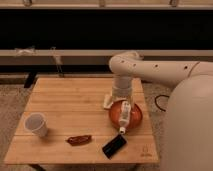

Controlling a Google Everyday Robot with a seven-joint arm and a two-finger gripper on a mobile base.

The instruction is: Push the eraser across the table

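The eraser is a small flat black block lying at an angle near the front edge of the light wooden table, right of centre. My gripper hangs from the white arm that reaches in from the right. It points down over an orange bowl. Its tip sits behind and slightly right of the eraser, well above the table. Nothing shows in its grasp.
A white cup stands at the front left. A reddish-brown oblong item lies left of the eraser. A white finger of my open gripper shows behind the bowl. The robot's white body fills the right side.
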